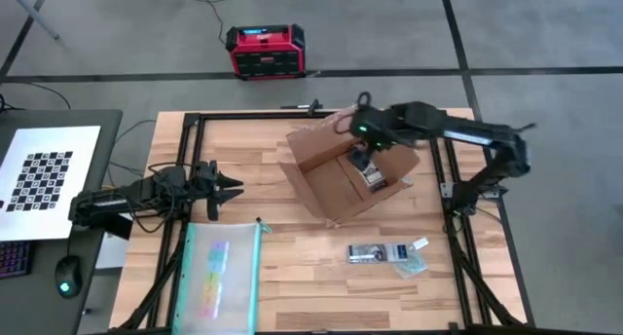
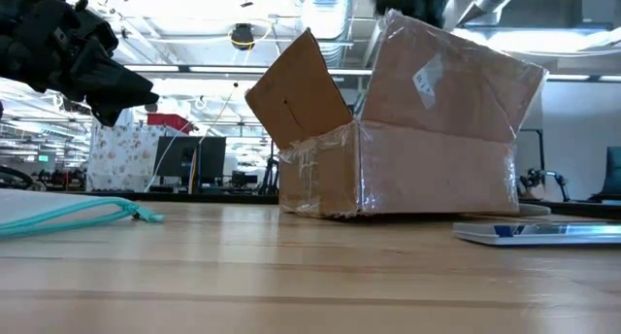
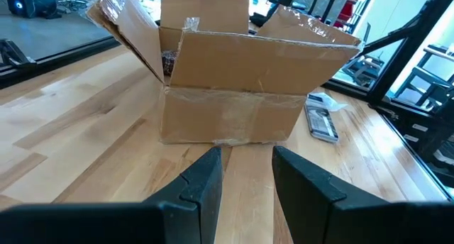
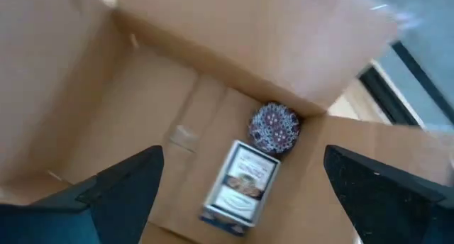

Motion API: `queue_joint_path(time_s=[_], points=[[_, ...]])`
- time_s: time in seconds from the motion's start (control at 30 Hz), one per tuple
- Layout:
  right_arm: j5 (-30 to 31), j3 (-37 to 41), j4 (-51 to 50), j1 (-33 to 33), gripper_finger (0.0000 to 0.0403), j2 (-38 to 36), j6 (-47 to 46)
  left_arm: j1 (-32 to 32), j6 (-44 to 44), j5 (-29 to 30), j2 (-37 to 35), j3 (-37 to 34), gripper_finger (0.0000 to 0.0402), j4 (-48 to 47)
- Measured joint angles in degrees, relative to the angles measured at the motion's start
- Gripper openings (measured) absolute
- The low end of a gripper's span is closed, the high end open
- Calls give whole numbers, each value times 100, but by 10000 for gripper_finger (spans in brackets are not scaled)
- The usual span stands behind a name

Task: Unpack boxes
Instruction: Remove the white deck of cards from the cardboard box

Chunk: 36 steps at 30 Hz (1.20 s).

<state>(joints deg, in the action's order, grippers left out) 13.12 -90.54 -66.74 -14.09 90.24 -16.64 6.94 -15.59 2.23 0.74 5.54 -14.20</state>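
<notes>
Wooden table (image 1: 292, 277), open taped box (image 1: 346, 174)

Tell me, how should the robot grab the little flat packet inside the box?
Best come straight down through the box's open top and pinch the packet's two long edges. It lies flat on the floor, and the right gripper already hangs open above it.

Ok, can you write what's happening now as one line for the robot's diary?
right tool: open, over open box | inside box: small packet, round patterned thing | left tool: open, waiting apart from box
</notes>
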Motion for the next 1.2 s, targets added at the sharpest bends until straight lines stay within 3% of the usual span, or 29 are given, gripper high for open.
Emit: queue_joint_path(time_s=[0.2, 0.37, 0.67, 1.2], points=[[-126, 4, -590, -252, 379, 1075, 1714, 0, 13, 4, 0, 2, 109, -20], [-124, 4, -647, -241, 379, 1578, 2279, 0, 15, 10, -1, 2, 109, -29], [-131, 114, -751, -206, 379, 1945, 2403, 0, 15, 21, 1, 9, 109, -107], [-346, 1771, 721, -231, 379, 1720, 2312, 0, -13, 19, -1, 9, 109, -232]])
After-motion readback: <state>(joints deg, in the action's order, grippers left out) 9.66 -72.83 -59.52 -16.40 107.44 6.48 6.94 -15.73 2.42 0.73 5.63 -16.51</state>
